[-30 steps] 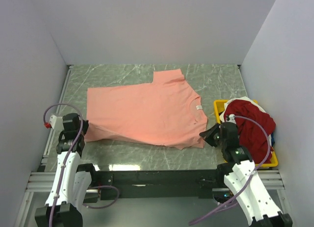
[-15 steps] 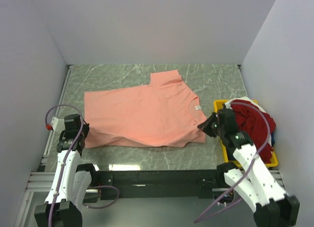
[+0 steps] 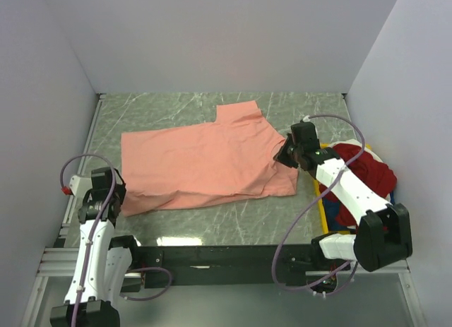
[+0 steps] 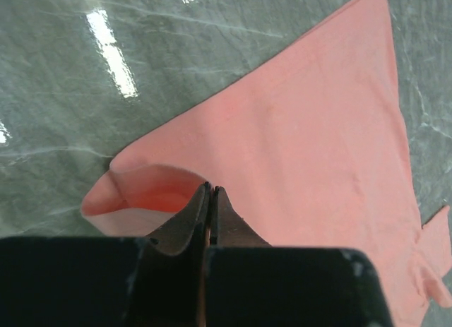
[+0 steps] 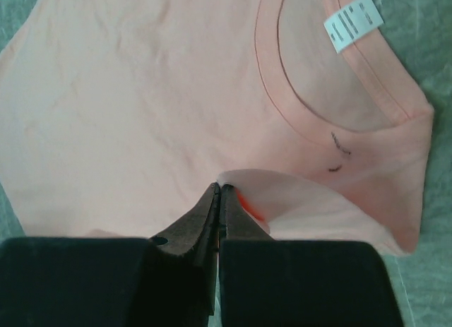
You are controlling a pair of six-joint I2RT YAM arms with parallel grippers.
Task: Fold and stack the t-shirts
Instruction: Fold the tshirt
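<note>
A salmon-pink t-shirt (image 3: 205,164) lies spread across the marble table, collar to the right. My left gripper (image 3: 119,200) is shut on its near-left hem corner, and the pinched cloth (image 4: 148,193) curls up at the closed tips (image 4: 210,188). My right gripper (image 3: 282,156) is shut on the shirt's edge beside the collar. That edge rises in a small fold (image 5: 296,193) at the closed tips (image 5: 220,187), below the neck label (image 5: 353,20). A deep red t-shirt (image 3: 367,173) lies heaped in the bin on the right.
The yellow bin (image 3: 320,208) stands at the table's right edge, partly behind my right arm, with a bit of white cloth (image 3: 353,144) at its far side. Grey walls close in the left, back and right. Bare marble (image 3: 233,221) runs along the near edge.
My right gripper has swung from beside the bin up towards the collar, dragging the shirt's near right edge with it. The shirt has shifted left. My left gripper has drawn slightly nearer, holding the hem.
</note>
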